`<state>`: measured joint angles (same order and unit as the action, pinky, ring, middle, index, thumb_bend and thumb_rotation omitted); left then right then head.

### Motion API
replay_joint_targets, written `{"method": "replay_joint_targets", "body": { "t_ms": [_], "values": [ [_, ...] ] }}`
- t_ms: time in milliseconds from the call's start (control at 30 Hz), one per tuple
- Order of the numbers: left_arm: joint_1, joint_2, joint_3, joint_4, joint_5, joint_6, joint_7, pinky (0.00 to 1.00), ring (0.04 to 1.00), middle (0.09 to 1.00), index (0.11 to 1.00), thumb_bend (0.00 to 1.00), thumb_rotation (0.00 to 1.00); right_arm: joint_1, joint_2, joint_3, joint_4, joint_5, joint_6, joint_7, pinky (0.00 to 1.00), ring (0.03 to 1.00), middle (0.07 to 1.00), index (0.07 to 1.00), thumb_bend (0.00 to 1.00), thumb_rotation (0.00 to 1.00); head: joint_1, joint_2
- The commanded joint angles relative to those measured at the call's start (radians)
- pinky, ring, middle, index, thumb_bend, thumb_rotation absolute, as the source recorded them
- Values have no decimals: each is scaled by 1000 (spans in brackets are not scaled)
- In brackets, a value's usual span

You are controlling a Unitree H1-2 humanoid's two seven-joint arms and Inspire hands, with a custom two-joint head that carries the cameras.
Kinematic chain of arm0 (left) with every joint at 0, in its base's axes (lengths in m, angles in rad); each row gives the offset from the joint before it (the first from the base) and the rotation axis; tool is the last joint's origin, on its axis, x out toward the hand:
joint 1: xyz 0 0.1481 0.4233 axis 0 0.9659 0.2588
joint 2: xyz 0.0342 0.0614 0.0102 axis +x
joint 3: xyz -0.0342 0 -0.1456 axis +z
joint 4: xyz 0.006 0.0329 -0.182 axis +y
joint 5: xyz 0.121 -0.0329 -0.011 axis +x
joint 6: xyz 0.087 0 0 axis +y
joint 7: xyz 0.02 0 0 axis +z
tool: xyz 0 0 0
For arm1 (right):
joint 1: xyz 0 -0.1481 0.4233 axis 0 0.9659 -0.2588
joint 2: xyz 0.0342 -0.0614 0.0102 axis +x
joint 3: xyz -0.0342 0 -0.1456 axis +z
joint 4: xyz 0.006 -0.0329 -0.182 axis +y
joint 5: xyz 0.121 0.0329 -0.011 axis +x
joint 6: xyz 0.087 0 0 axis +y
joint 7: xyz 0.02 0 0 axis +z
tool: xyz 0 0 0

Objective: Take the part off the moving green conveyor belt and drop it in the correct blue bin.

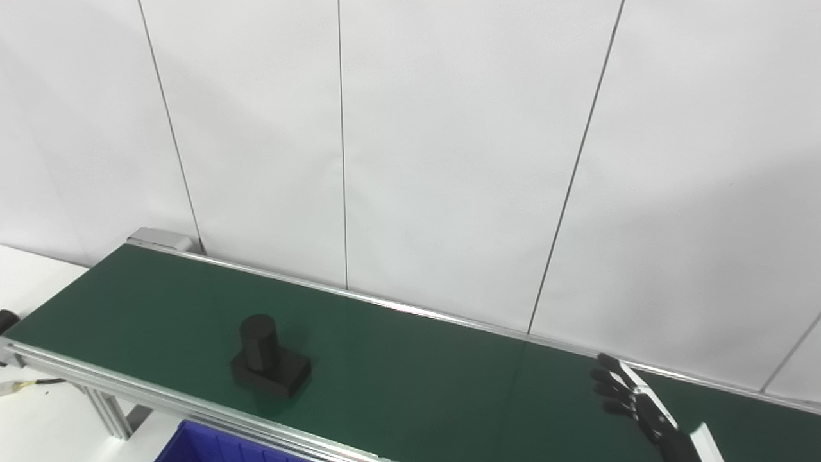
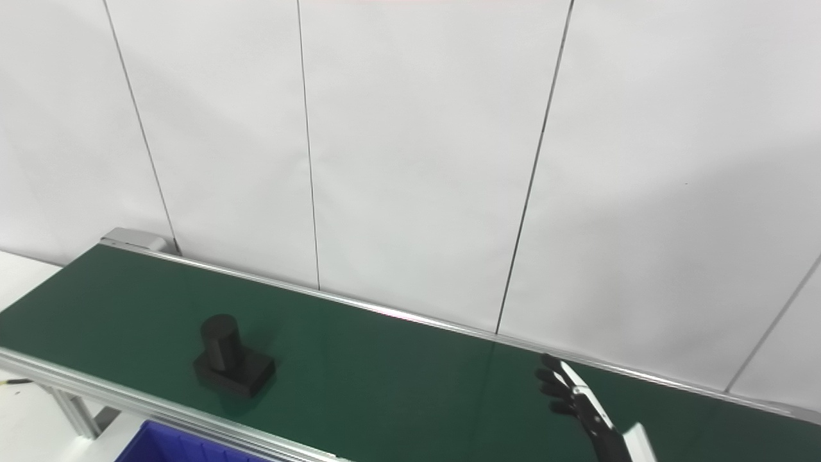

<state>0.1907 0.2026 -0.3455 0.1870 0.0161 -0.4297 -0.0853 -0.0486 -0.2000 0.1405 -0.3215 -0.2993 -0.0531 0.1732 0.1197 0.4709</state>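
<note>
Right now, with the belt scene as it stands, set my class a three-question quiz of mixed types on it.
1. True or false: the black part is lying on its side.
2. Multiple choice: the right hand is (A) gripping the part, (B) over the green belt, apart from the part, with its fingers spread, (C) inside the blue bin.
3. Fill in: the blue bin shows at the picture's ____ edge, in front of the belt.

Key: 1 false, it stands with its cylinder up on a square base. 2 B. 3 bottom.
</note>
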Motion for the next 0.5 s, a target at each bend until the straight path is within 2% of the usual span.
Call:
{"method": "replay_joint_targets", "body": {
  "t_ms": [0,200,467],
  "values": [
    [-4,-3,10,-34,10,-40,-10,587,723,780,744,1000,191,-27,-4,0,-22,-4,11,5,776,822,853,911,915,448,-4,4],
    [3,-10,25,-50,12,-40,-28,596,733,788,753,1000,164,-43,1,0,-32,-23,55,19,797,831,864,925,897,459,-10,22],
    [4,-17,37,-58,26,-40,-33,604,746,794,759,1000,183,-74,-6,5,-24,-24,82,38,817,843,874,937,892,467,-13,43]
  ]
}}
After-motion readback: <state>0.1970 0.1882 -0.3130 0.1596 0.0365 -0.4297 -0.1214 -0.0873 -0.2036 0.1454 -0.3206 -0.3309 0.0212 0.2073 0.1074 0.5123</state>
